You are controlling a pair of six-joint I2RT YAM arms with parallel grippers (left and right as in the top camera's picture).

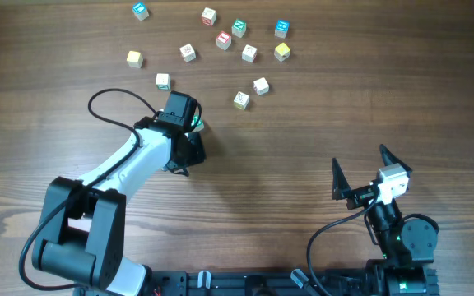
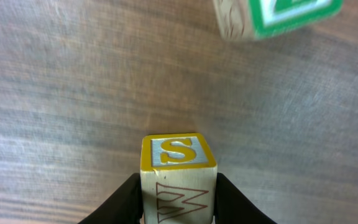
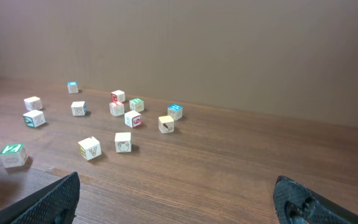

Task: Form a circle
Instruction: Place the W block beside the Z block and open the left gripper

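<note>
The left hand [image 2: 178, 193] is pinching the yellow S block [image 2: 178, 152] near the counter's middle, apparently starting the circle beside the green block [image 2: 266, 15]; next it needs snug placing. The right hand [image 1: 358, 160] is hanging wide open.

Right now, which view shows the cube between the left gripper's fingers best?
Left wrist. There the yellow-framed S cube fills the foreground between the fingers of the left gripper, and its top letter is readable. In the overhead view, the gripper's body covers the cube. The right wrist view does not show it at all.
</note>
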